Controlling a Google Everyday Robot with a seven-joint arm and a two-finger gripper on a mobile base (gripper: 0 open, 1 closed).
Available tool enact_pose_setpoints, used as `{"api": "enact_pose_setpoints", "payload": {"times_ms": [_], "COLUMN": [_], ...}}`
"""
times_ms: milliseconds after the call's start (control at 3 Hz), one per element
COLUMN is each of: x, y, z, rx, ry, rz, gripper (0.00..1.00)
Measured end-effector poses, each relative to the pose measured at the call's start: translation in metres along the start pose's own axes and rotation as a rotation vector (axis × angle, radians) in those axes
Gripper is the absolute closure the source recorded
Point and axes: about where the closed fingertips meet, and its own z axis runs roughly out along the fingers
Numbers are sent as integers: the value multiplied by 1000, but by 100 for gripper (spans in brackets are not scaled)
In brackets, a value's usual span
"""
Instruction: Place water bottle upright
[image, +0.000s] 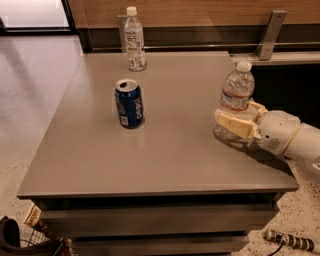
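Observation:
The water bottle (237, 91) stands upright near the right edge of the grey table (100, 150). It is stout and clear, with a white cap and a narrow white-and-red band near the shoulder. My gripper (233, 123) reaches in from the right, and its cream fingers (235, 125) wrap around the bottle's lower body. The bottle's base rests on the table top.
A blue soda can (129, 103) stands upright left of centre. A slimmer bottle with a large white label (134, 40) stands at the table's far edge. A wooden wall with a metal bracket (270, 35) lies behind. A basket (25, 240) sits on the floor at the lower left.

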Motion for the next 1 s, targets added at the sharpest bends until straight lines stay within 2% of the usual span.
{"api": "enact_pose_setpoints", "payload": {"times_ms": [667, 1000], "x": [-1, -1], "y": [2, 2], "z": [2, 3], "rx": [-4, -7], "ry": [0, 0], "rz": [-1, -1], "gripper": [6, 0]}}
